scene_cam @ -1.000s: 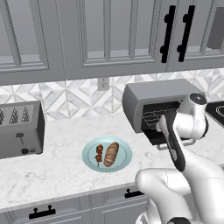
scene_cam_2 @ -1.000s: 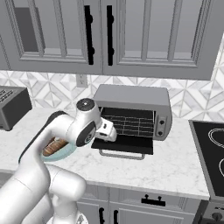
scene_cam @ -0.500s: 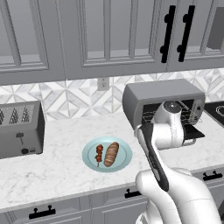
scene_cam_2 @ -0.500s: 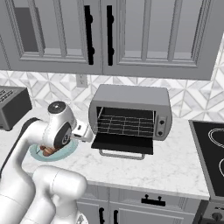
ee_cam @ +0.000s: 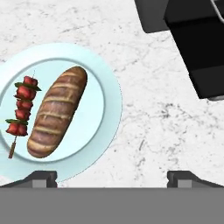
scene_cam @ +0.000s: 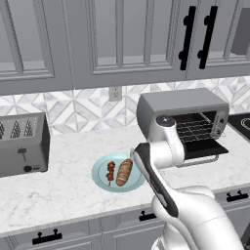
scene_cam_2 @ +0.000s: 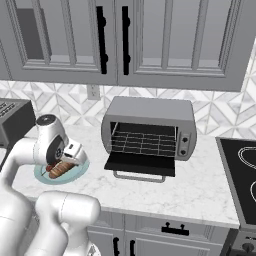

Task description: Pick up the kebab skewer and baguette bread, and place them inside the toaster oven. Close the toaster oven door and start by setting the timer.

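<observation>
Left of the hand view, a crusty golden-brown baguette bread (ee_cam: 56, 112) and a red-chunked kebab skewer (ee_cam: 22, 111) lie side by side on a pale blue plate (ee_cam: 111, 100); bare marble tabletop (ee_cam: 148, 122) spreads rightward. The pincer (ee_cam: 112, 178) is wide open, holding nothing.

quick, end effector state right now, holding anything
End effector: open and empty, fingertips wide apart, above the counter beside the plate holding the kebab skewer and baguette bread.
</observation>
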Available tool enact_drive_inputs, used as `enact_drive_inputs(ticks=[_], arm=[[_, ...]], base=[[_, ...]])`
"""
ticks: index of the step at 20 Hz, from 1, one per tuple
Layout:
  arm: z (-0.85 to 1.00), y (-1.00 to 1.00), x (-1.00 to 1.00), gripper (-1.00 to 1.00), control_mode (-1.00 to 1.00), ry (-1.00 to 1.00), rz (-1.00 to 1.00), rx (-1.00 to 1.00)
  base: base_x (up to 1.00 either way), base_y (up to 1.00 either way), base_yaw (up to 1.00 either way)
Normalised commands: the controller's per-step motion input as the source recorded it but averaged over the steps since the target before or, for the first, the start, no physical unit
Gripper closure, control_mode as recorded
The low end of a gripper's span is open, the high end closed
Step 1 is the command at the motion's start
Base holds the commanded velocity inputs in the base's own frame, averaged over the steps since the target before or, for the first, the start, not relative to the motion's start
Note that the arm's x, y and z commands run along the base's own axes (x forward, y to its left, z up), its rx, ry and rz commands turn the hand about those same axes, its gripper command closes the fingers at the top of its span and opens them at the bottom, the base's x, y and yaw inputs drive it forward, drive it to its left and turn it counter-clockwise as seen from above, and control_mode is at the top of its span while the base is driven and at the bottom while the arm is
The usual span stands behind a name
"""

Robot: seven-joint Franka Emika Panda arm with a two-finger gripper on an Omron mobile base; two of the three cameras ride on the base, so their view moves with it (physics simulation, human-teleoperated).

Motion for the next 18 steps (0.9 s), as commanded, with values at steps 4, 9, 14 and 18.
enact_drive_inputs(ticks=[4, 9, 14, 18], arm=[[-0.02, 0.32, 0.12, -1.0, -1.0, 0.14, 0.0, 0.05], [-0.1, 0.35, 0.02, -1.0, -1.0, 0.11, 0.0, 0.02], [-0.06, 0.16, 0.0, -1.0, -1.0, 0.06, 0.0, 0.0], [-0.04, 0.11, 0.0, -1.0, -1.0, 0.04, 0.0, 0.0]], base=[[0.0, 0.0, 0.0], [0.0, 0.0, 0.0], [0.0, 0.0, 0.0], [0.0, 0.0, 0.0]])
